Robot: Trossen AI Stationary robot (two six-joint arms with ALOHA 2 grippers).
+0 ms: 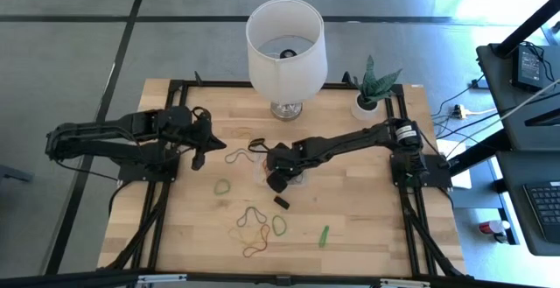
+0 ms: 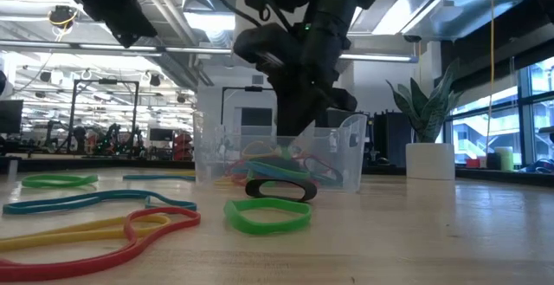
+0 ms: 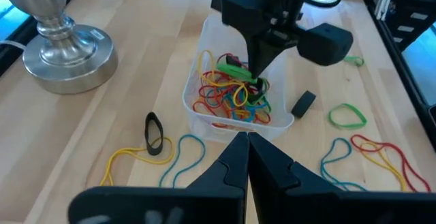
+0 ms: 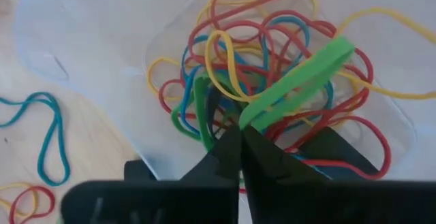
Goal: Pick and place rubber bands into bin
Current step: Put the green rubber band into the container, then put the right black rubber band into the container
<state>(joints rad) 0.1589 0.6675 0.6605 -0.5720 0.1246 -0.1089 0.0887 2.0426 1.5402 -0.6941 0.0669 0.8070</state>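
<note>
The right gripper (image 4: 240,132), fingers pinched on a wide flat green rubber band (image 4: 300,81), hangs inside the small clear plastic bin (image 3: 204,112) over tangled coloured bands at mid-table; the left gripper (image 3: 246,142), closed and empty, waits nearby

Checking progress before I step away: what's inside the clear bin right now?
The bin holds a tangle of rubber bands. The right gripper pinches a wide green band over it, covering part of the pile.

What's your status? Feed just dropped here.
Right gripper over bin, shut on green band. Left gripper shut, empty, waiting. Path clear.
</note>
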